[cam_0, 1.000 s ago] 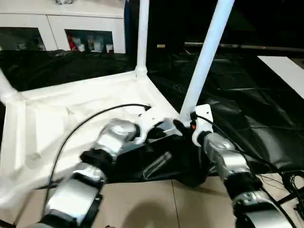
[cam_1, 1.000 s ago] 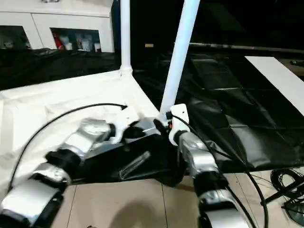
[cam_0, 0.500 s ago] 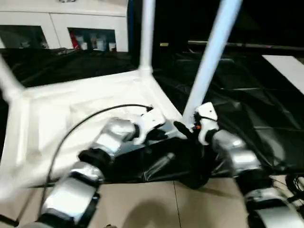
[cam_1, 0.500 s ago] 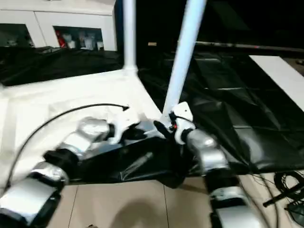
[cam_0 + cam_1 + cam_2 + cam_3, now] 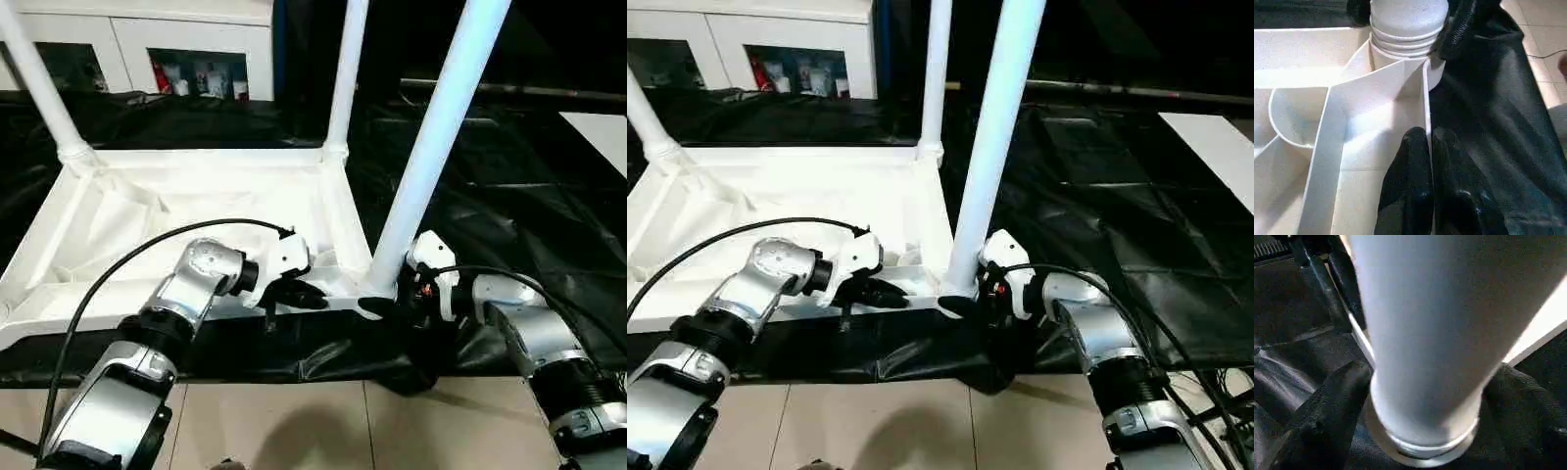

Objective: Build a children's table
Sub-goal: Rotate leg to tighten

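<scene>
Upturned tabletop [image 5: 186, 211] of the white children's table lay ribbed side up on a black sheet [image 5: 509, 196] spread over a raised work table, filling the head camera's view from nine o'clock to the centre. Three legs stood upright in its corner sockets: a far-left leg [image 5: 39, 83] at ten o'clock, a far-right leg [image 5: 345, 73] at twelve o'clock, and a near-right leg [image 5: 431, 147] rising just right of centre.

Left gripper [image 5: 294, 294], at the centre of the view, had its two black fingers [image 5: 1415, 176] pressed together with one on each side of the top's thin near edge wall, close to the near-right corner socket.

Right gripper [image 5: 377, 304], just right of it at about five o'clock from centre, stood with its fingers spread wide on either side of the near-right leg's flared base, where the leg met its socket; one finger [image 5: 1322, 411] lay just beside the base, and contact could not be made out. A black cable [image 5: 127, 264] looped over the left forearm. White cabinets [image 5: 147, 49] lined the background at eleven o'clock.
</scene>
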